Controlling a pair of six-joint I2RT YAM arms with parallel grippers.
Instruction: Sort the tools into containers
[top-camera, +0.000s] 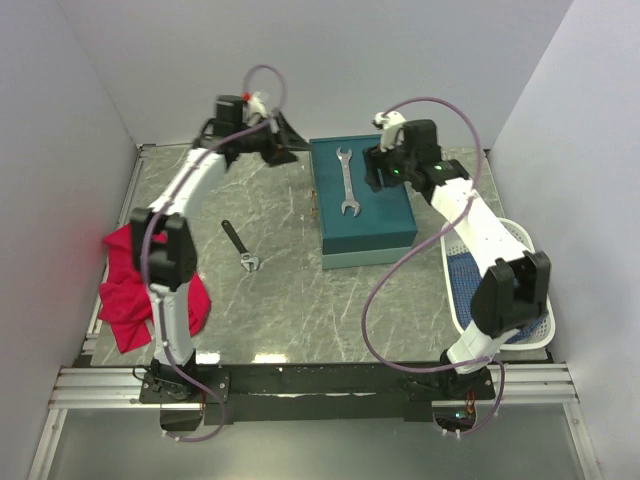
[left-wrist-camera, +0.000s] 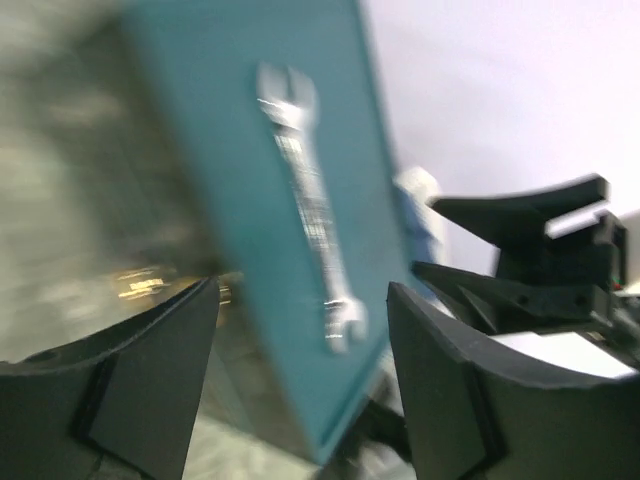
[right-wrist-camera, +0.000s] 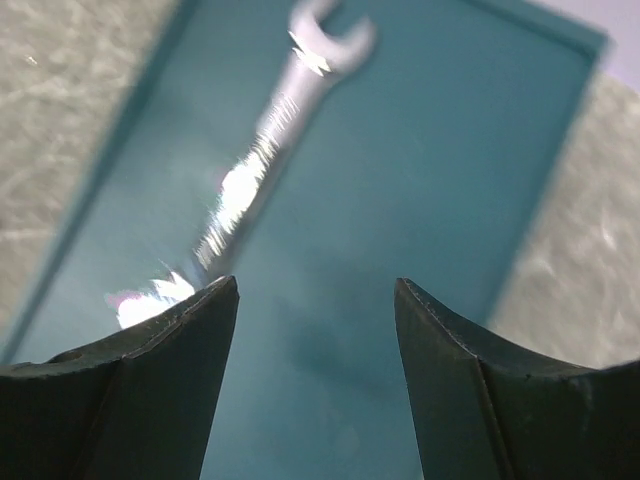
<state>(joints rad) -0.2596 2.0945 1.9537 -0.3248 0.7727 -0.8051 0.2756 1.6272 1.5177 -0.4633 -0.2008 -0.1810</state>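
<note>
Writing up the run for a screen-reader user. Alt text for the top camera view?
A silver wrench lies on top of a closed teal box, with the right gripper beside it and the left gripper near the box's far left corner. A smaller wrench lies on the table; a red cloth sits at left, a white basket at right.

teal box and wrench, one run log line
silver open-ended wrench: flat atop teal rectangular box | left gripper: open, empty | right gripper: open, over box | dark adjustable wrench: on grey table

A wrench (top-camera: 347, 181) lies on the box (top-camera: 370, 228), basket (top-camera: 462, 270) at right.
</note>
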